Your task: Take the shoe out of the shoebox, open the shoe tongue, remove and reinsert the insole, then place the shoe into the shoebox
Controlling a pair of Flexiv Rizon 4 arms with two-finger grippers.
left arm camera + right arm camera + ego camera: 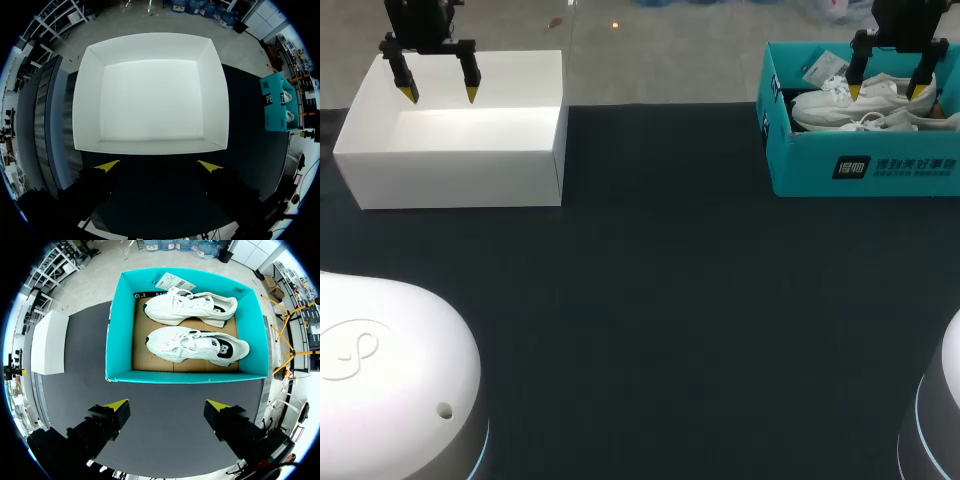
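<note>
Dark table (660,300), one shoebox (119,335), two shoes (192,305) (197,346), one box (450,178)

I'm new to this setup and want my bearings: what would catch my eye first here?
The teal shoebox at the table's far right stands out, with two white shoes lying side by side in it and the right gripper hanging open above, touching nothing. At the far left sits a plain white box, with the left gripper hanging open over it.

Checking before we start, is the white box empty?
Empty: the white box shows only a bare white floor in the left wrist view.
</note>
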